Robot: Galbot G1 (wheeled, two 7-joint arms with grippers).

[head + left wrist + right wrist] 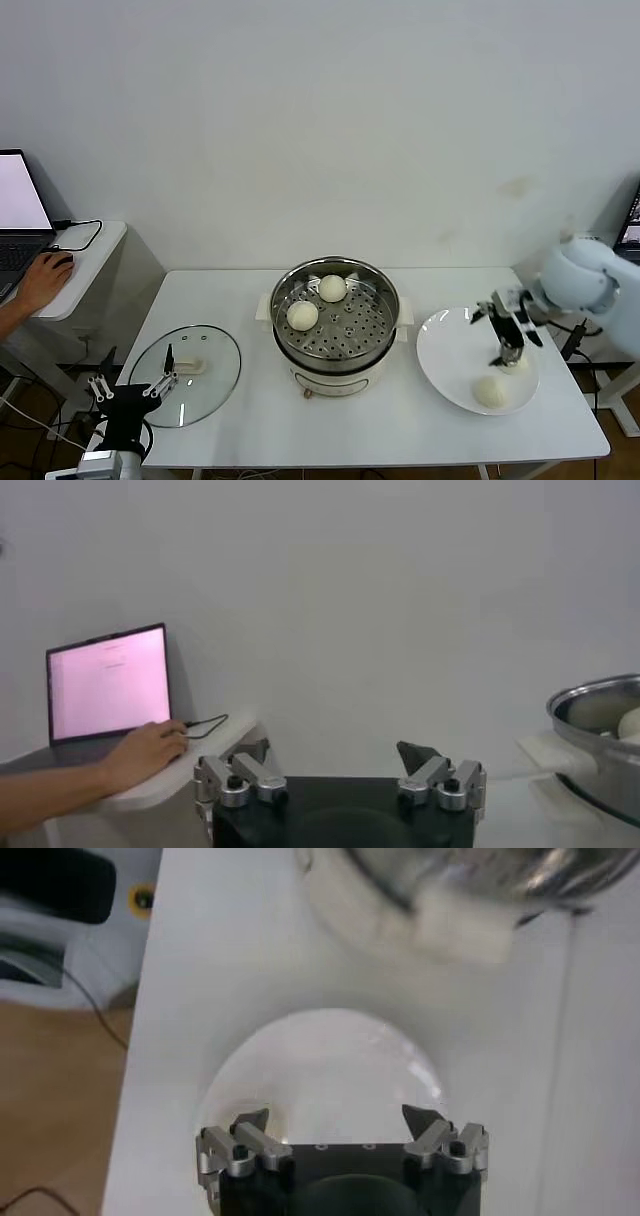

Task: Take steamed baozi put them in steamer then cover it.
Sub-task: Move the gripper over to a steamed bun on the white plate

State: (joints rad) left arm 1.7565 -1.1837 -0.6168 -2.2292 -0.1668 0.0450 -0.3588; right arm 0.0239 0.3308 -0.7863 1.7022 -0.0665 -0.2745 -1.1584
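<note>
White wall behind, white surface [400, 420] below: I have the steamer [335, 325] at centre with two steamed baozi [303, 315] on its tray. To its right, my right claw [510, 345], fingers spread and empty, hangs over the plate [450, 350], just above one bun; another lies nearer me. Next I judge: lower, pinch gently. Left claw [130, 390] waits open beside the cover [210, 375], left of the steamer.

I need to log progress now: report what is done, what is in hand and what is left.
Done: two steamed baozi lie in the steamer. In hand: the open right end effector is over the plate, where one bun shows plainly and another seems half hidden behind it. Left: move those, then fit the cover, lying on the table by the open, idle left end effector.
</note>
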